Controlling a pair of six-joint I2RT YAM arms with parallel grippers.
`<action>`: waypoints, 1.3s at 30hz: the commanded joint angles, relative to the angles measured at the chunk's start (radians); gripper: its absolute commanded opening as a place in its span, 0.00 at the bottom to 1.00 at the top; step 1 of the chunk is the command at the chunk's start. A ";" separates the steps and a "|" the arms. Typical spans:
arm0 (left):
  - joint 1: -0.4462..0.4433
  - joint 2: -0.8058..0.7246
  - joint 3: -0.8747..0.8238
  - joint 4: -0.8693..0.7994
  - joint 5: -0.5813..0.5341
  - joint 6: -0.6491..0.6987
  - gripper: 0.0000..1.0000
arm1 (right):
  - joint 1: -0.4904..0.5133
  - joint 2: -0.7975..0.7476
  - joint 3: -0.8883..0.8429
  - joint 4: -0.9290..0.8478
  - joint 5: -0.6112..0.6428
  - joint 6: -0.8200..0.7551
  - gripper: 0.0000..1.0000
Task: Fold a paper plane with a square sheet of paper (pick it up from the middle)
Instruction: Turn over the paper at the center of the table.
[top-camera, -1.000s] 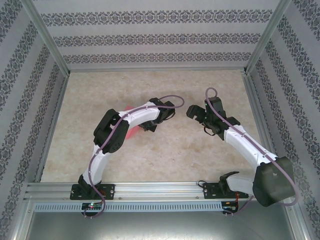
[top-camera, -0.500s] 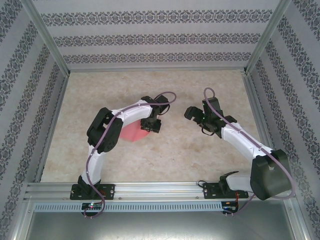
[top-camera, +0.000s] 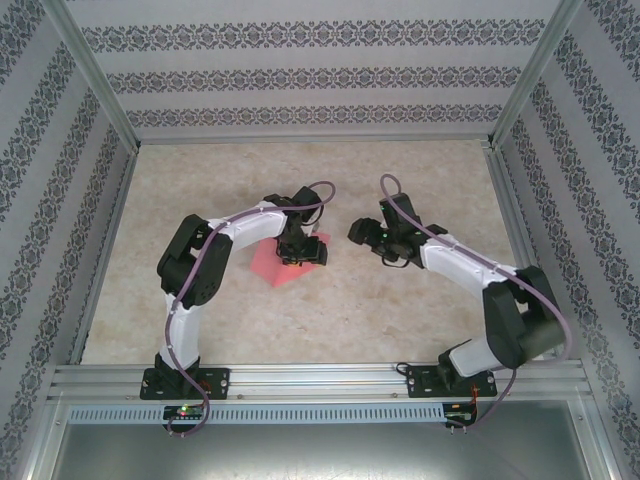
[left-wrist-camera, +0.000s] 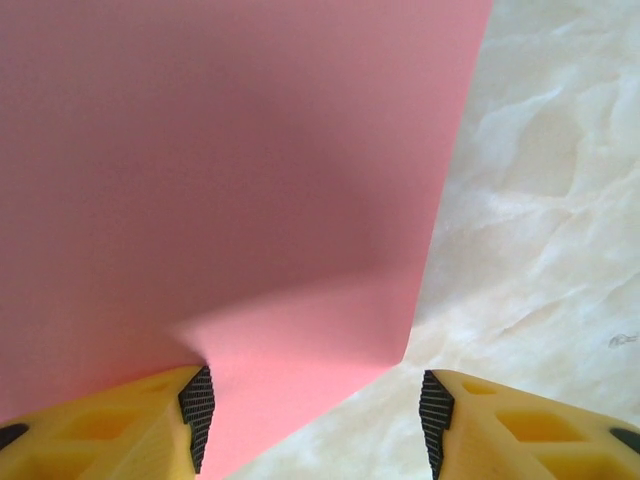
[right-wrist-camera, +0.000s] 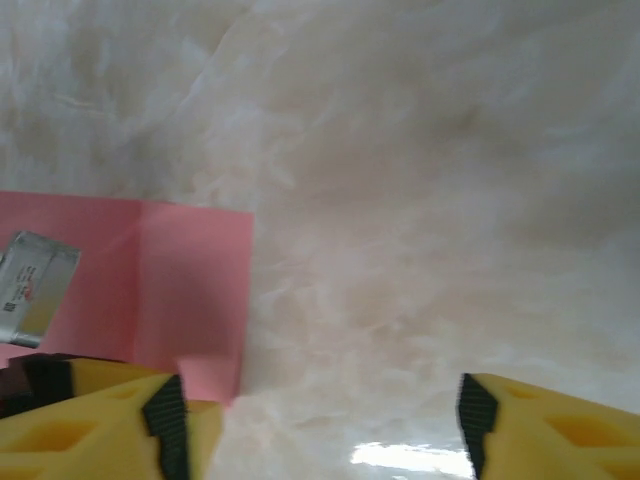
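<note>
Pink sheet creased on bench, both claws spread, nothing gripped.
The square sheet of paper (top-camera: 275, 268) lies creased on the bench (top-camera: 400, 310), a little to 9 o'clock of centre. The left claw (top-camera: 303, 252) hovers over its 4 o'clock corner with jaws apart and nothing pinched. The right claw (top-camera: 360, 234) is also spread and empty, near the sheet's 3 o'clock side but apart from it. Risks: thin paper gives no edge to bite, so a closing claw would likely skid or crumple it. A grab at this corner misses the middle pick. The claws sit close, so a clash is possible. Versus one second ago: more pink is uncovered, the left claw is further toward 5 o'clock, and the right arm has come in toward 9 o'clock.
</note>
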 joint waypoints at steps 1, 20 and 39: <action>0.019 -0.036 -0.035 0.040 0.041 -0.021 0.58 | 0.042 0.063 0.048 0.060 -0.065 0.038 0.63; 0.068 -0.329 -0.006 0.103 0.192 -0.061 0.48 | 0.033 0.111 0.061 0.041 -0.066 0.107 0.35; 0.408 -0.549 -0.405 0.158 -0.085 -0.135 1.00 | 0.313 0.369 0.381 -0.047 -0.137 0.027 0.44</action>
